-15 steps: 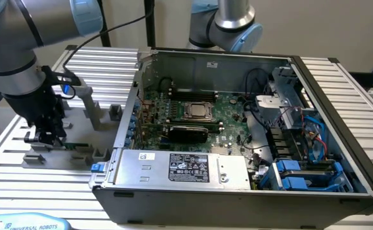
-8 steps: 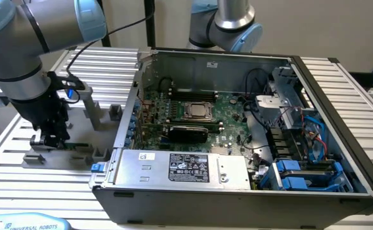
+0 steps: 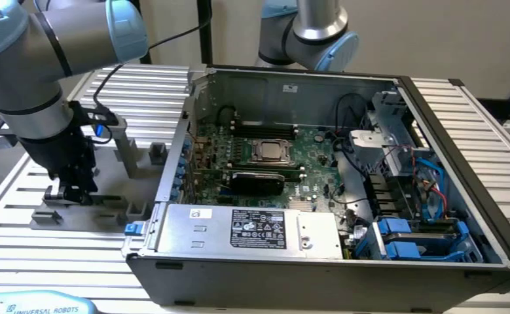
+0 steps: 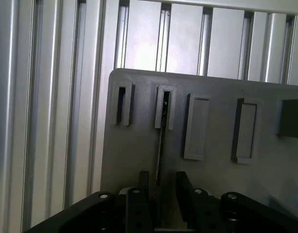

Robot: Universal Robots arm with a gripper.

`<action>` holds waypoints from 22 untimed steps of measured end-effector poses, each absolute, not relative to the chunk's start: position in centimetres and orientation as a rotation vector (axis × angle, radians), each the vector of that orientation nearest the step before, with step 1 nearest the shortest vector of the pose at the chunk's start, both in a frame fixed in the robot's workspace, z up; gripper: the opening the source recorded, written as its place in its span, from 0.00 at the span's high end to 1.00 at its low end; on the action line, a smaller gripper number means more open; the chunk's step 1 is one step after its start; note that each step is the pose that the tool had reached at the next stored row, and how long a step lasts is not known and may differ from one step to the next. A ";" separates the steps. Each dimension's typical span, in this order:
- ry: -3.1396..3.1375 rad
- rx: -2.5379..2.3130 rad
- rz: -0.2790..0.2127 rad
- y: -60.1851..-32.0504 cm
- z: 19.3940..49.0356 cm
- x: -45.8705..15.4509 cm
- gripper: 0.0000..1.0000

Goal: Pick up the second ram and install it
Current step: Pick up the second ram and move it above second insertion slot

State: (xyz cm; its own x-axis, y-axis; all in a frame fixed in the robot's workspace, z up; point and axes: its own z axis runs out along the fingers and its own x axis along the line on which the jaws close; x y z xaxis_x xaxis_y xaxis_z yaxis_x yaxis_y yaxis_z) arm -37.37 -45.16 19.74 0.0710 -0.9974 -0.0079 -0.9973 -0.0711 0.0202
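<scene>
A Universal Robots arm lowers its gripper point(image 3: 73, 191) over a grey slotted holder point(image 3: 63, 217) on the ribbed aluminium counter point(image 3: 27, 261), at the exterior view's left of an open computer case point(image 3: 281, 85). In the wrist view, the second ram point(image 4: 160, 145) stands on edge in one of the holder's point(image 4: 139, 160) slots, between the parted fingers point(image 4: 144, 183) of the gripper point(image 4: 163, 183), which have not closed on it. The motherboard point(image 3: 311, 154) lies inside the case.
</scene>
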 end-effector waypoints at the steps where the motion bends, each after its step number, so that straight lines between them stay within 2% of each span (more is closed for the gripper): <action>1: -2.133 2.291 -0.028 -45.2 19.6 -37.4 0.64; 9: -2.130 2.285 -0.023 -45.1 19.4 -37.4 0.64; 10: -2.131 2.284 -0.022 -45.1 19.4 -37.4 0.65; 11: -2.132 2.283 -0.022 -45.1 19.4 -37.4 0.72; 13: -2.136 2.279 -0.022 -45.1 19.4 -37.4 0.72; 14: -2.138 2.277 -0.022 -45.1 19.4 -37.4 0.79; 18: -2.151 2.261 -0.018 -45.1 19.4 -37.4 0.82; 19: -2.156 2.256 -0.017 -45.1 19.4 -37.4 0.86; 22: -2.165 2.245 -0.015 -45.1 19.4 -37.4 0.86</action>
State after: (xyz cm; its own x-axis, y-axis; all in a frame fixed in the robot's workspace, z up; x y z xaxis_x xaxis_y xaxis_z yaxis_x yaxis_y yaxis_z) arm -37.37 -45.14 19.39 0.0365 -0.9993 0.0089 -0.9991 -0.0362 0.0232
